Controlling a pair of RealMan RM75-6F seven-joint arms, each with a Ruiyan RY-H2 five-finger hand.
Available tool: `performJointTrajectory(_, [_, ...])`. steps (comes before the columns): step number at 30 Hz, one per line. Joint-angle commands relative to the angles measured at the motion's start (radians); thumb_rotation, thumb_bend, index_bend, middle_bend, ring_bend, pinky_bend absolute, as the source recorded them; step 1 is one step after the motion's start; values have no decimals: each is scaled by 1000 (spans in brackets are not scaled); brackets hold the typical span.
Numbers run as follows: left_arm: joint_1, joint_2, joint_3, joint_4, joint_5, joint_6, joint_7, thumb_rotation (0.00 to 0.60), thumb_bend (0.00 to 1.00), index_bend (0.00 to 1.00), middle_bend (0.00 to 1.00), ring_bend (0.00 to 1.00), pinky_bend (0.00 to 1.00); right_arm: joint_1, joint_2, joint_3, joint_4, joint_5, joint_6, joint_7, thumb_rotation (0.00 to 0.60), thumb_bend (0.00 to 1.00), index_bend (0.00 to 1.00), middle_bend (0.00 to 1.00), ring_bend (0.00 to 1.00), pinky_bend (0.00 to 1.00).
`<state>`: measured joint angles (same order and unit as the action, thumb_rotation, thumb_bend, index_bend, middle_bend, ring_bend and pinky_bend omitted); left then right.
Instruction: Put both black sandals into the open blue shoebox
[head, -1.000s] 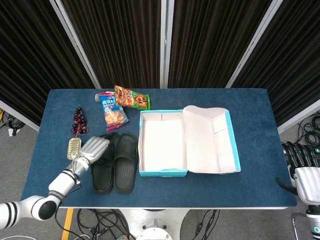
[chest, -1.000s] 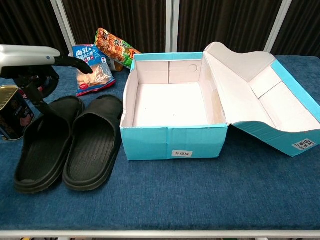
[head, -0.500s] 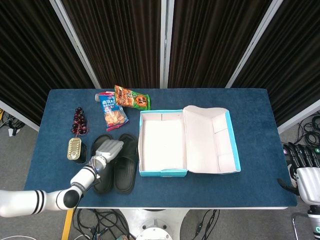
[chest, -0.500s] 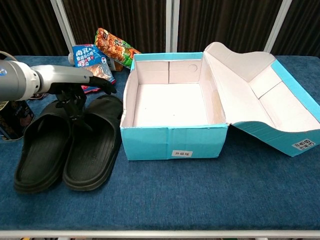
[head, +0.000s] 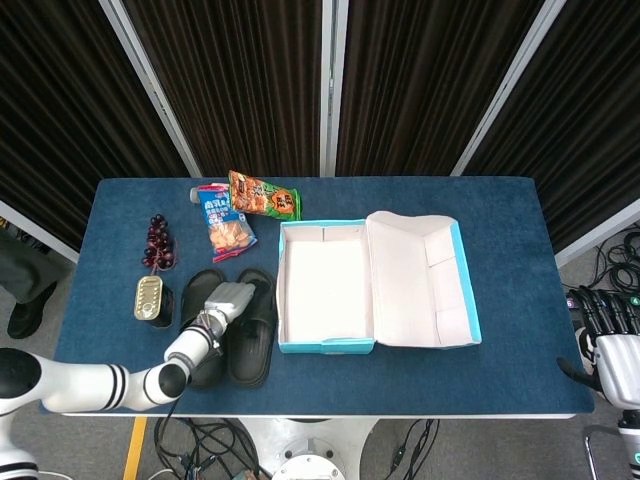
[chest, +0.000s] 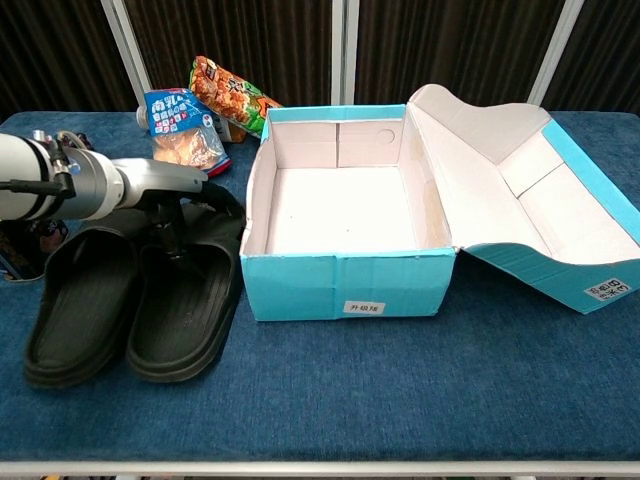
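Moved: left hand (head: 228, 301) slid right, onto the sandals (chest: 130, 305); grip unclear.
Shoebox (chest: 345, 283): open, nothing inside.
Right hand (head: 606, 335): fingers apart, holding nothing.

The left hand (head: 226, 301) lay over the two sandals (head: 252, 340), just at nine o'clock of the open shoebox (head: 326, 285). A tin (head: 148, 297) stood at nine o'clock of the sandals, snack packs (head: 245, 205) at twelve. The right hand (head: 608, 335) hung beyond the table (head: 500, 375) edge at four o'clock.
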<state>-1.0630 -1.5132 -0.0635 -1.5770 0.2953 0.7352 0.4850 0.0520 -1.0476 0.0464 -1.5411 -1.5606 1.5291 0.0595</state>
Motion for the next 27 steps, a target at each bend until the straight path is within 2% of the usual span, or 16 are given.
performJointTrajectory(1, [0, -22, 3, 11, -3, 39, -10, 600, 0, 343, 319, 822, 834, -1, 0, 0, 1, 0, 1, 3, 600, 26, 0, 68, 0, 0])
performJointTrajectory(3, [5, -27, 3, 11, 1, 58, -17, 600, 0, 406, 399, 848, 857, -1, 0, 0, 2, -1, 2, 3, 600, 26, 0, 68, 0, 0])
performJointTrajectory(6, [16, -21, -2, -1, 8, 68, -34, 600, 0, 445, 471, 866, 874, -1, 0, 0, 1, -4, 5, 3, 600, 26, 0, 69, 0, 0])
performJointTrajectory(12, [68, 2, -26, -49, 78, 128, -104, 600, 0, 508, 552, 876, 880, -2, 0, 2, -1, -12, 16, 2, 600, 27, 0, 69, 0, 0])
performJointTrajectory(21, [146, 51, -48, -118, 212, 201, -179, 600, 0, 541, 578, 887, 891, -5, 4, 2, -8, -20, 28, -6, 600, 28, 0, 69, 0, 0])
performJointTrajectory(27, [224, 134, -107, -188, 313, 261, -298, 600, 0, 541, 575, 887, 890, -6, 11, 6, -15, -27, 41, -14, 600, 28, 0, 69, 0, 0])
